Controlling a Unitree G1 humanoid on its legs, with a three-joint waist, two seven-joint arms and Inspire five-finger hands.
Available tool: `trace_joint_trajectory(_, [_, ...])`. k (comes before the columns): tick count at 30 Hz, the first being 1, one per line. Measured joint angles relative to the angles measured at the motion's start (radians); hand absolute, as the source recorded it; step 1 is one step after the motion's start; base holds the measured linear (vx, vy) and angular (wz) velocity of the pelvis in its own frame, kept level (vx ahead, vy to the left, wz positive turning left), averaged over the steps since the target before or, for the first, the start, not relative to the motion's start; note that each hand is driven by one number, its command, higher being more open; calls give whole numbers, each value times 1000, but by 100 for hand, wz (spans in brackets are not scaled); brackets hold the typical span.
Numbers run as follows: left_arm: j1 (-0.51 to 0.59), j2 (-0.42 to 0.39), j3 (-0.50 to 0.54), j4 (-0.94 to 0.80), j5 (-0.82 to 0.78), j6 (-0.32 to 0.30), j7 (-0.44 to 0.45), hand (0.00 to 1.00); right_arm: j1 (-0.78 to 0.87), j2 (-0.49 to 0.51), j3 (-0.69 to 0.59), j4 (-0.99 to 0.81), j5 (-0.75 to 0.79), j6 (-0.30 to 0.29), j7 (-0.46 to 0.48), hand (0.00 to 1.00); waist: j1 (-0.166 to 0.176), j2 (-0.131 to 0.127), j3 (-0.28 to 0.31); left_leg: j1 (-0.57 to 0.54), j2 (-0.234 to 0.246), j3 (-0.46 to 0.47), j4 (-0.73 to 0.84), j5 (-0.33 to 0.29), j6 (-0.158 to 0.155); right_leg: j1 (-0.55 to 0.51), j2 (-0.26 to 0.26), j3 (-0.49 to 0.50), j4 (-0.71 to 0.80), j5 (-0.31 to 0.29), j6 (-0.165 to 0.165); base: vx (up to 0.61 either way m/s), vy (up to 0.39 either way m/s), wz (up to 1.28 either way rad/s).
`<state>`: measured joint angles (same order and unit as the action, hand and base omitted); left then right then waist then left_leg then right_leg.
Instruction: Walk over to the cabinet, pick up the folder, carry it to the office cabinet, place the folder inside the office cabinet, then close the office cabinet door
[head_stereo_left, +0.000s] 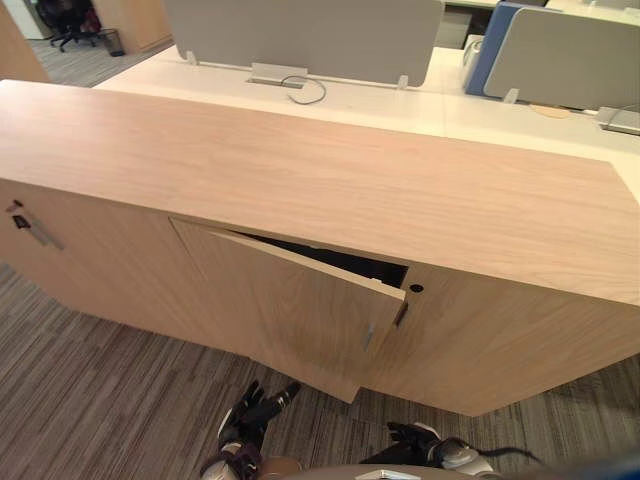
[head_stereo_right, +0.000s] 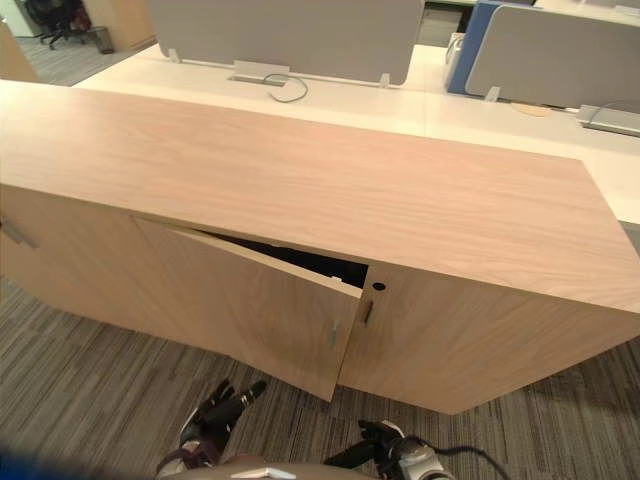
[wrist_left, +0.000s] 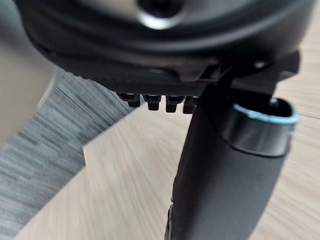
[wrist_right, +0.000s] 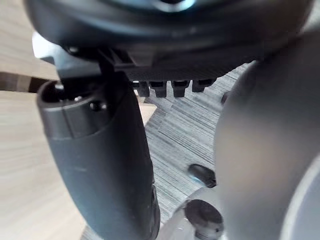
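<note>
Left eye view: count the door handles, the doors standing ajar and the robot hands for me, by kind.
Door handles: 3
Doors ajar: 1
Hands: 2, left hand and right hand
Total: 6

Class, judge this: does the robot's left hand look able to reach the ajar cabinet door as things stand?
Probably yes. The left hand hangs low just in front of the ajar door, open, and nothing stands between them but carpet, so the door's face looks within its reach.
</note>
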<state>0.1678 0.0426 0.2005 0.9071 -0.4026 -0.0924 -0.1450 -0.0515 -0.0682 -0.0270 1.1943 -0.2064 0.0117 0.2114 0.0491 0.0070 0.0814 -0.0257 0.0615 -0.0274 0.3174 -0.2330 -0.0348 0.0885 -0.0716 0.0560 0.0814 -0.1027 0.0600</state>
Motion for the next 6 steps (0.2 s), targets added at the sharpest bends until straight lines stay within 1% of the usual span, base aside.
trace_joint_trajectory(1, [0, -3, 26, 40, 67, -2, 24, 100, 17, -1, -41, -3, 15, -5, -13, 100, -2, 7, -14, 29, -1, 27, -37, 7, 12, 1, -2, 18, -5, 4, 6, 41, 51, -68])
trace_joint_trajectory(2, [4, -8, 48, 75, 134, -3, 56, 100, 31, -6, -57, -5, 14, -15, -28, 100, -2, 11, -25, 55, -4, 53, -76, 20, 16, -1, -4, 36, -9, 6, 10, 40, 36, -58])
trace_joint_trajectory(3, [6, -8, 64, 91, 153, -2, 71, 100, 34, -7, -70, -4, 15, -16, -33, 100, -4, 13, -31, 62, -5, 58, -94, 29, 16, -3, -5, 37, -13, 8, 12, 29, 0, -37])
trace_joint_trajectory(5, [-5, -11, 96, 130, 182, -6, 115, 100, 40, -11, -117, -3, 15, -15, -57, 100, -14, 12, -34, 86, -5, 66, -165, 68, 13, -6, -5, 35, -35, 17, 17, -1, -46, -11])
trace_joint_trajectory(6, [-6, -11, 101, 132, 182, -6, 116, 100, 41, -12, -120, -2, 15, -16, -58, 100, -16, 12, -35, 88, -4, 66, -171, 72, 12, -6, -4, 35, -36, 19, 16, -10, -33, -2])
